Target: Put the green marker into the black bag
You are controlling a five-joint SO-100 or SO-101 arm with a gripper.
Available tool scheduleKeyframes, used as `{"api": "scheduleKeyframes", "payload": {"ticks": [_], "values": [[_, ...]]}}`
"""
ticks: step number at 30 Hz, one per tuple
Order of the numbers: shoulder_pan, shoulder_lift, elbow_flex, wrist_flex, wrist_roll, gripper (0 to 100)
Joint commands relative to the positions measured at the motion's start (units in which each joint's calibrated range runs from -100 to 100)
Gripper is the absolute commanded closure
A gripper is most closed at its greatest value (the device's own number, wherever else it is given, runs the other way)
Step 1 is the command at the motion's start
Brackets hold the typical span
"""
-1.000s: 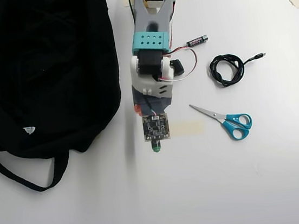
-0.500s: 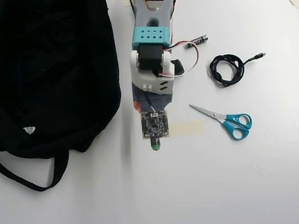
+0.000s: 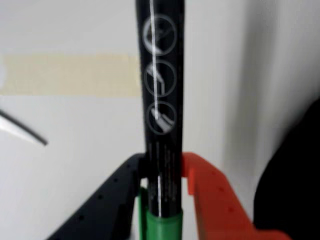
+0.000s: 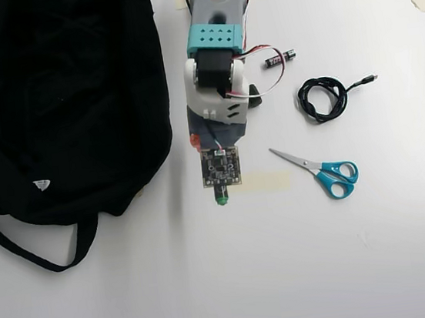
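Note:
In the wrist view my gripper [image 3: 161, 167] is shut on the green marker [image 3: 160, 100]; its dark printed barrel runs up the frame between the black finger [image 3: 112, 195] and the orange finger [image 3: 212, 200], with a green end at the bottom. In the overhead view the arm hides most of the marker; only its green tip [image 4: 222, 201] shows below the wrist board, above the white table. The black bag [image 4: 65, 99] lies at the left of the overhead view, its edge a short way left of the gripper. It shows as a dark mass at the right edge of the wrist view [image 3: 295, 185].
In the overhead view, blue-handled scissors [image 4: 322, 170] lie right of the gripper, with a coiled black cable [image 4: 323, 99] and a small black battery [image 4: 280, 58] farther back. A strip of tape [image 4: 266, 181] sits beside the marker tip. The bag's strap [image 4: 29, 247] loops toward the front left.

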Motion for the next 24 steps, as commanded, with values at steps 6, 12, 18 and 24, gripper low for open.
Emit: {"api": "scheduleKeyframes", "payload": {"ticks": [6, 12, 18, 24], "values": [[-0.2, -12.1, 7.1, -1.9, -0.2, 98], [0.2, -17.7, 12.1, -2.0, -0.2, 98], [0.6, -21.4, 15.9, -2.0, -0.1, 98], [0.2, -24.8, 20.0, -2.0, 0.1, 98]]}}
